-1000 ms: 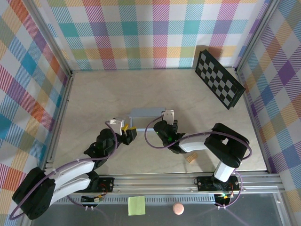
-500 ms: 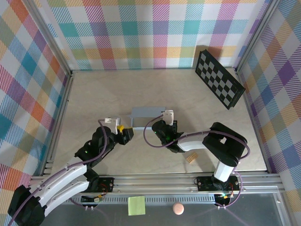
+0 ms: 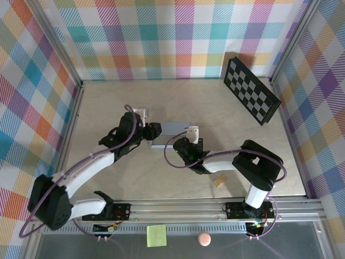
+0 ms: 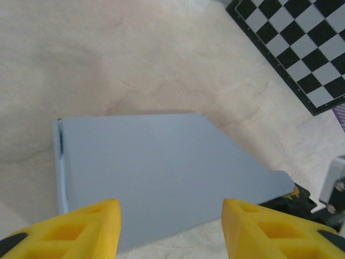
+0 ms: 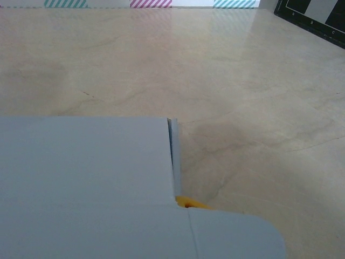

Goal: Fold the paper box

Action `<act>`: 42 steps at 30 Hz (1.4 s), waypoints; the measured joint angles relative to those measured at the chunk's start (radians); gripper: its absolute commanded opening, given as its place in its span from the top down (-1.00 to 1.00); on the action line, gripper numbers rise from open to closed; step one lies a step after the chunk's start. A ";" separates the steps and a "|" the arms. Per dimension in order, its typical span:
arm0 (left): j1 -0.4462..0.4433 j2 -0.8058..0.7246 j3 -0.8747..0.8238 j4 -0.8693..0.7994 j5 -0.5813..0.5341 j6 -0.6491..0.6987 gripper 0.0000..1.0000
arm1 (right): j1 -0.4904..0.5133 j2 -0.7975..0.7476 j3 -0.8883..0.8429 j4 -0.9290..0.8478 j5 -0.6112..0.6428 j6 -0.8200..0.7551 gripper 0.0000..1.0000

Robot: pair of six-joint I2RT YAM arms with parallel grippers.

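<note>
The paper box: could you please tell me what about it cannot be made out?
Right wrist view: the paper box covers the right gripper, so whether its jaws pinch a flap is hidden.
Left wrist view: one finger of the left gripper hides the box's near corner.
Top external view: both grippers overlap the box's ends; its creases are too small.

The top camera looks steeply down on the table (image 3: 108,108); both wrist cameras closely share the paper box (image 4: 161,172).

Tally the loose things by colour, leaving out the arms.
Grey: 1, paper box
Black-and-white: 1, checkerboard panel
Yellow-green: 1, sticky note
Pink: 1, round piece
Tan: 1, small block
Total: 5
</note>
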 measured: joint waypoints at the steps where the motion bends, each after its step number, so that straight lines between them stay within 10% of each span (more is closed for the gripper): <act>1: 0.004 0.038 0.023 -0.003 0.018 0.000 0.00 | 0.000 0.000 0.002 -0.007 -0.002 0.005 1.00; 8: 0.019 0.238 0.118 -0.011 0.122 -0.003 0.09 | 0.000 0.000 0.026 -0.077 -0.014 0.032 1.00; 23: 0.020 0.359 0.079 0.040 0.193 -0.038 0.12 | 0.000 -0.113 0.046 -0.433 -0.199 0.151 0.30; 42: 0.021 0.453 0.039 0.138 0.202 -0.051 0.24 | -0.005 -0.346 -0.023 -0.678 -0.303 0.214 0.09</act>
